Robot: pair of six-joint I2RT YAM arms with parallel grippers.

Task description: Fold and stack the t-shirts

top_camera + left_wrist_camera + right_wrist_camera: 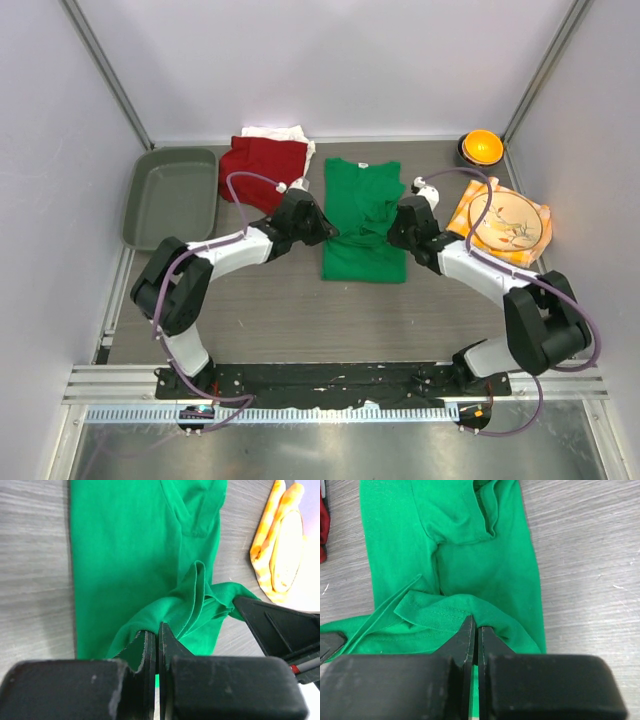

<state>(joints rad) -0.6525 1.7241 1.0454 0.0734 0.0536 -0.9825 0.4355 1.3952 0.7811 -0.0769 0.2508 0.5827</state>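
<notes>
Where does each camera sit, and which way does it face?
Top external: overhead, behind the robot, looking down at the table; left arm and right arm show.
Left wrist: on the left arm, looking along the left gripper, shut on the green shirt.
Right wrist: likewise along the right gripper, shut on that shirt.
Shared: all three show that shirt.

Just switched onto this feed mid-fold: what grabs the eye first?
The bright green t-shirt at the centre of the table, with the left tool and right tool each shut on a bunched fold from opposite sides. Far left of it lies the dark red t-shirt over a white one; a plate on a checked napkin sits right.
</notes>
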